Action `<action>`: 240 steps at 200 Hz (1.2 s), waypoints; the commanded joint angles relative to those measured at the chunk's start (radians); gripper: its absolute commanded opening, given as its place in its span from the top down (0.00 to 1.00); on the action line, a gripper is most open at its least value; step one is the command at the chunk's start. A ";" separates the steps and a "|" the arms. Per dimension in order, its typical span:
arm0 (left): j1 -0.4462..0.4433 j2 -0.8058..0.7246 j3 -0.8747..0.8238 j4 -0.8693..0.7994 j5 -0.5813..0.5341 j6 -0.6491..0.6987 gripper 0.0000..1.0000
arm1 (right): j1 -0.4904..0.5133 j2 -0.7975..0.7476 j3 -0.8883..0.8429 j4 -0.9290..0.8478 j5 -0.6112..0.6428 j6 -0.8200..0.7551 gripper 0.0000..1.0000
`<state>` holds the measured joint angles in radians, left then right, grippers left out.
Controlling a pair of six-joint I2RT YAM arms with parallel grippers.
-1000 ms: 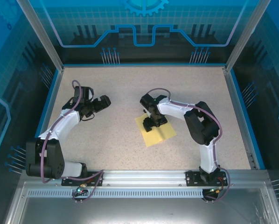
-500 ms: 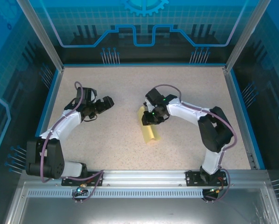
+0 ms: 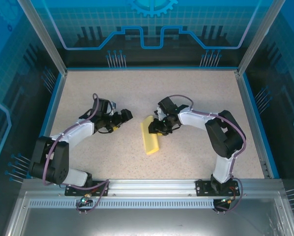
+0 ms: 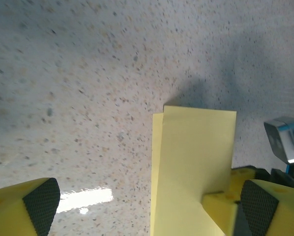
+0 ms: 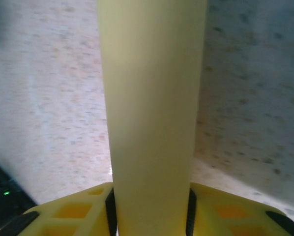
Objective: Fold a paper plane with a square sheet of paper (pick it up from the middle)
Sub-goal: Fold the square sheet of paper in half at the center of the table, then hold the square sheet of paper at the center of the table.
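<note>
Starting at the right gripper (image 3: 159,127): you have its jaws clamped midway along the yellow sheet of paper (image 3: 150,136) (doubled over into a narrow strip). The strip's long axis runs back toward the arm bases, at the middle of the table (image 3: 196,93). The left gripper (image 3: 128,115), jaws wide apart, sits just left of the strip's far end, facing it.

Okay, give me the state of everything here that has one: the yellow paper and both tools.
square sheet of paper: doubled over into a narrow strip, gripped near the middle of its length.
left tool: open, holding nothing, close beside the strip.
right tool: closed on the strip near the middle of its length.
</note>
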<state>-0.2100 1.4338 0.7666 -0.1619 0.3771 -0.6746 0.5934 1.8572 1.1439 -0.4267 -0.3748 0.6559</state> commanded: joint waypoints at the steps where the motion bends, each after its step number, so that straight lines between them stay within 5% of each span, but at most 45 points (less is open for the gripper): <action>1: -0.026 0.026 -0.017 0.058 0.063 -0.061 0.05 | -0.007 0.014 0.035 -0.107 0.118 -0.079 0.53; 43: -0.085 0.091 -0.011 0.131 0.114 -0.118 0.11 | 0.000 0.009 0.051 -0.153 0.200 -0.102 0.46; 101: -0.152 0.181 0.042 0.181 0.154 -0.158 0.31 | 0.034 0.037 0.092 -0.218 0.331 -0.095 0.41; 240: -0.239 0.295 0.052 0.346 0.124 -0.226 0.67 | 0.055 0.100 0.083 -0.258 0.360 -0.106 0.39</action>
<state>-0.4335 1.7115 0.8303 0.1085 0.5091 -0.8738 0.6415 1.9118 1.2400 -0.6319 -0.0288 0.5705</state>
